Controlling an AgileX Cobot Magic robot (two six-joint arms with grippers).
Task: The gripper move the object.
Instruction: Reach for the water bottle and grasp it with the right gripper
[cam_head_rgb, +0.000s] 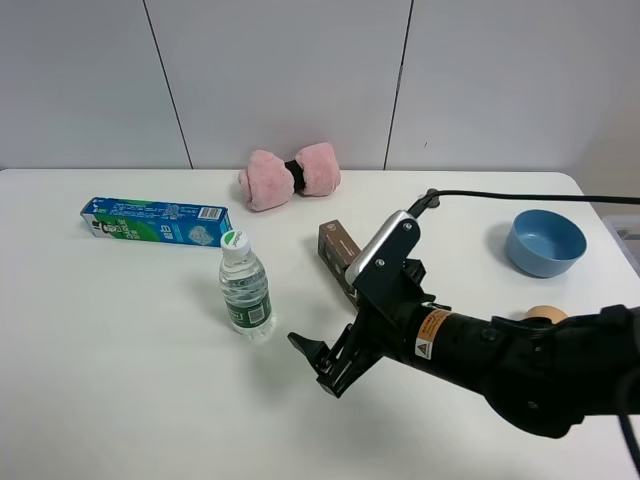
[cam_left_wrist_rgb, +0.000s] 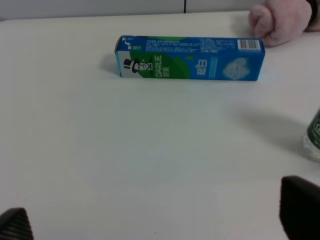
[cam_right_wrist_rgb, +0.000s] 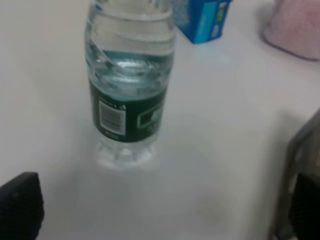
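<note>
The clear water bottle (cam_head_rgb: 245, 290) with a white cap and green label stands upright on the white table, left of centre. It is in the upper left of the right wrist view (cam_right_wrist_rgb: 130, 85), and its edge shows in the left wrist view (cam_left_wrist_rgb: 315, 136). My right gripper (cam_head_rgb: 318, 365) is open and empty, low over the table just right of and nearer than the bottle. In its wrist view the right gripper (cam_right_wrist_rgb: 162, 215) faces the bottle with its fingers spread wide, apart from it. My left gripper (cam_left_wrist_rgb: 157, 222) is open and empty; its arm is out of the exterior view.
A blue-green toothpaste box (cam_head_rgb: 155, 222) lies behind-left of the bottle. A brown box (cam_head_rgb: 338, 250) lies partly under the right arm. A pink plush (cam_head_rgb: 290, 177) sits at the back. A blue bowl (cam_head_rgb: 545, 242) and a small tan round thing (cam_head_rgb: 545, 314) are at the right.
</note>
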